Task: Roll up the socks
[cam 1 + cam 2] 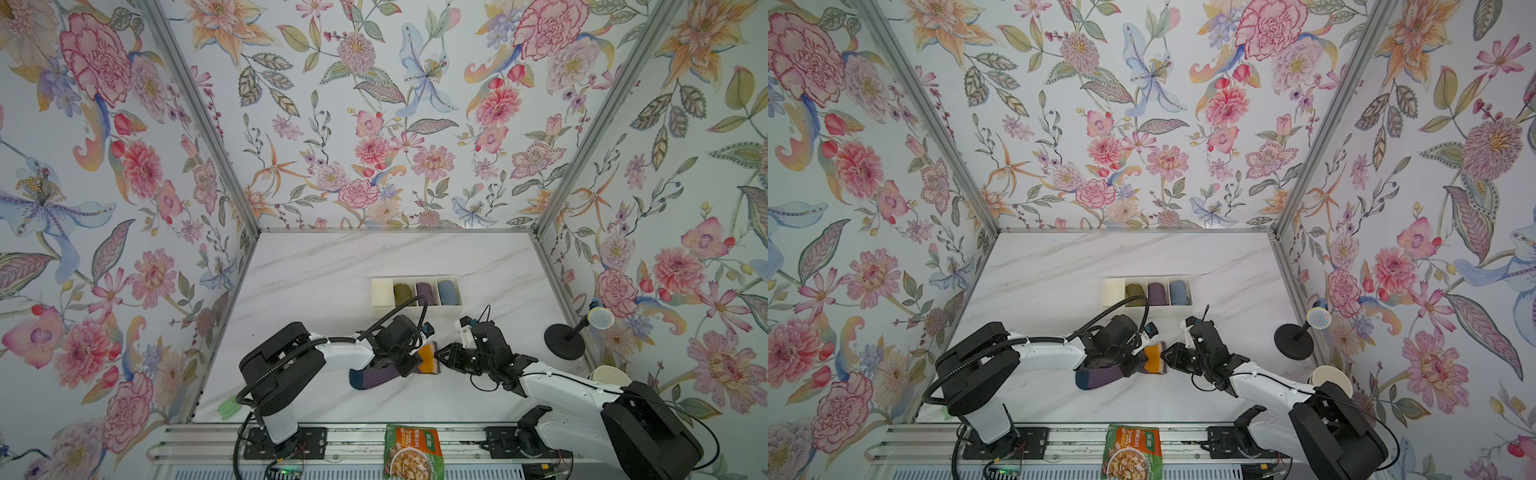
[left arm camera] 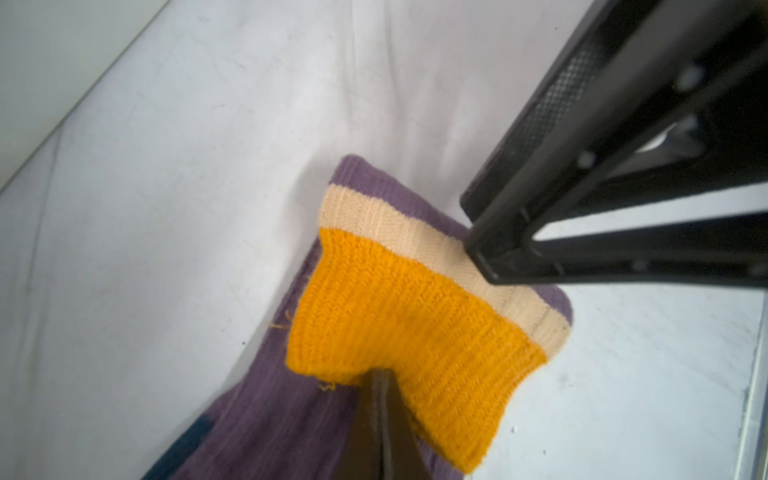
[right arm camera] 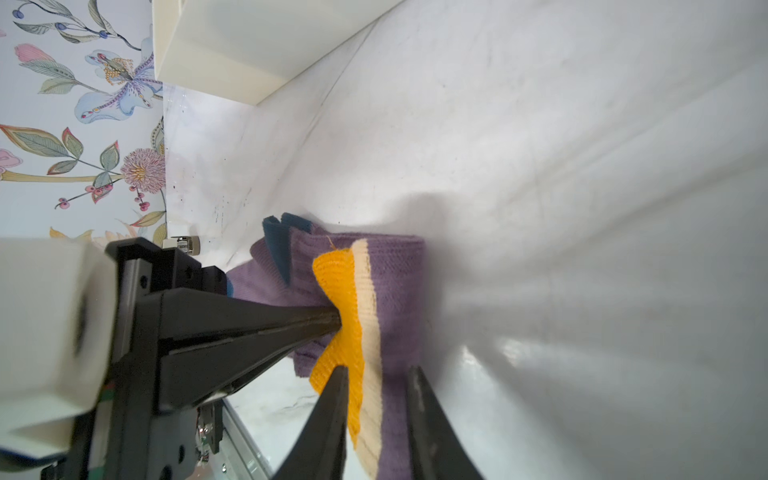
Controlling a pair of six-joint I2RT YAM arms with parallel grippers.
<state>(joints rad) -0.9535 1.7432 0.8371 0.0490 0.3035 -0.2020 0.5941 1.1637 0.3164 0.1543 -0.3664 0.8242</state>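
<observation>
Socks [image 1: 376, 376] on desk [image 1: 332, 257], middle front, near white tray [image 1: 444, 309]. Dark toe end toward left arm [image 1: 345, 353], yellow cuff [image 2: 407, 332] toward right arm [image 1: 557, 382]. Left jaws shut tight, pinching yellow cuff edge. Right jaws partly open, one finger [image 3: 328, 415] each side of folded cuff end, by pale band [image 3: 368, 291]; cannot tell if squeezing yet. Sock rolls in tray: green roll [image 1: 402, 293], purple roll [image 1: 424, 291], blue roll [image 1: 448, 291].
</observation>
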